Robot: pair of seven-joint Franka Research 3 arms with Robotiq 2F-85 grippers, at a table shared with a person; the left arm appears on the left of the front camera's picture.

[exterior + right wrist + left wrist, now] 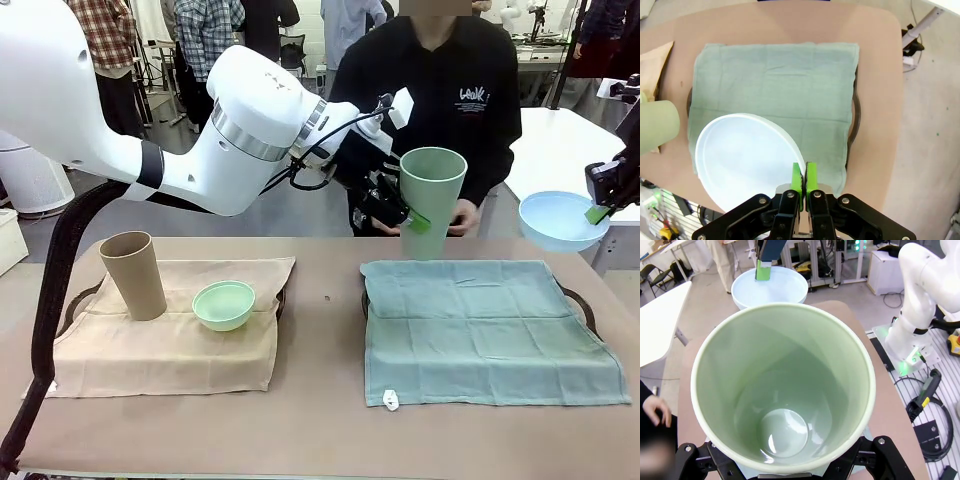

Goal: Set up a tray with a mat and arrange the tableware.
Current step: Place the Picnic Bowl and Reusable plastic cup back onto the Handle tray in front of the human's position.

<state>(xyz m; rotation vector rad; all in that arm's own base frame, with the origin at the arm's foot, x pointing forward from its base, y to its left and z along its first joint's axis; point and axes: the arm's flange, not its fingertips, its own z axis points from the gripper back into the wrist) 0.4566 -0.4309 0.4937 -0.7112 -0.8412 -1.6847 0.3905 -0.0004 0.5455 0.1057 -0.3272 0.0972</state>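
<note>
Both jaws grip: left gripper (405, 215) holds the pale green cup (430, 200), right gripper (804, 181) pinches the light blue bowl (745, 160); both remain unplaced above the green mat (480, 325), while the tan mat (170, 335) looks finished.

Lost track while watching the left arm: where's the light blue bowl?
The light blue bowl hangs at the table's right edge, its rim pinched by the right gripper, beyond the green mat.

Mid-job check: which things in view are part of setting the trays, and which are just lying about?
Job:
- green cup, held by left claw
- blue bowl, rim pinched by right claw
- green mat
- tan cup
- mint bowl
- tan mat

Lying about:
- white side table
- loose cables on the floor
</note>
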